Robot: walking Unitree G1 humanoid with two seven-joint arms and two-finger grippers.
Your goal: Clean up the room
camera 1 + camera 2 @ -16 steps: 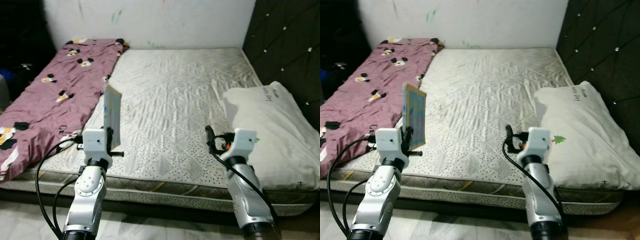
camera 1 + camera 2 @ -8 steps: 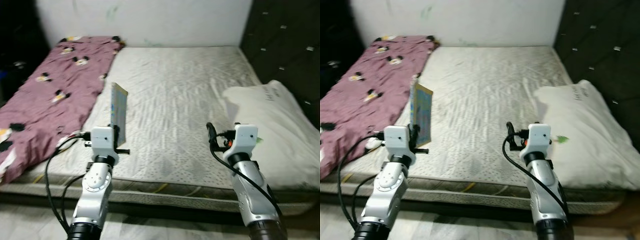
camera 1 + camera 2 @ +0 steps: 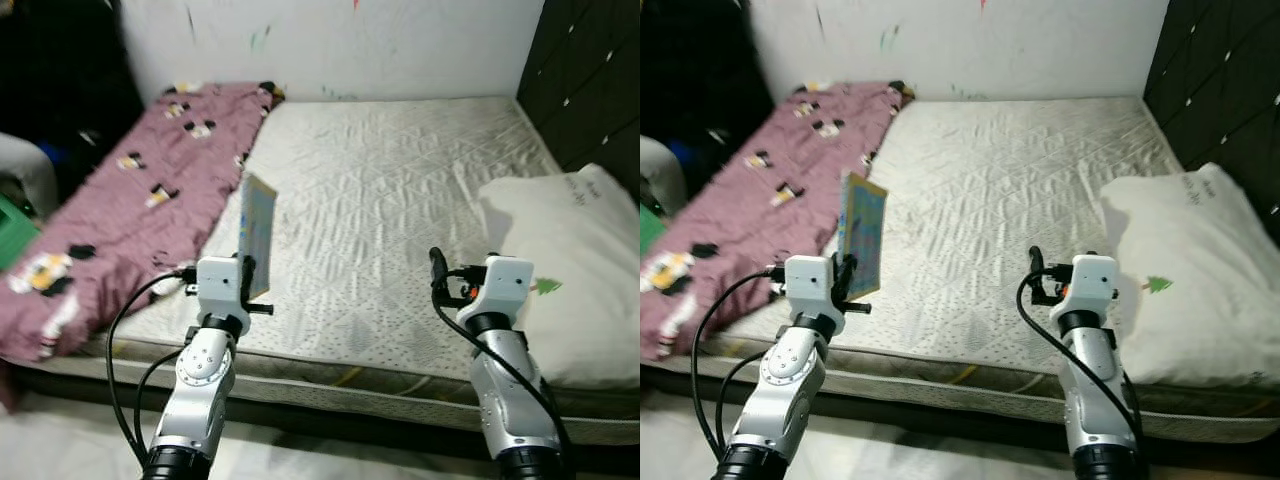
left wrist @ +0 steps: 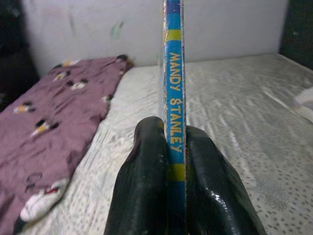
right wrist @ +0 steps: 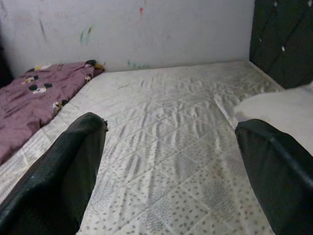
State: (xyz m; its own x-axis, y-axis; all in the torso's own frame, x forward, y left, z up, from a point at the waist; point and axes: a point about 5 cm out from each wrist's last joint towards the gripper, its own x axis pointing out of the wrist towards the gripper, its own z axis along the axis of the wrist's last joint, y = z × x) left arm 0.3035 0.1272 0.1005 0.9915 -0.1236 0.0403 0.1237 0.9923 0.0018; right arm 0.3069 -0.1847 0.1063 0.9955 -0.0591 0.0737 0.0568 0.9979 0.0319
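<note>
Left wrist view: left gripper fingers clamp thin blue picture book, not yet stowed; right gripper fingers spread, empty; bed carries pillow, blanket.

Right gripper, jaws spread wide, above a white quilted mattress; maroon cartoon-print blanket and white pillow flank it; paint-marked wall behind.

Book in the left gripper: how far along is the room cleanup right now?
Done: the book is off the bed, clamped upright in the left gripper. In hand: that book alone; the right gripper is open, over the mattress. Left: stowing the book; the purple blanket lies rumpled and the pillow sits askew.
</note>
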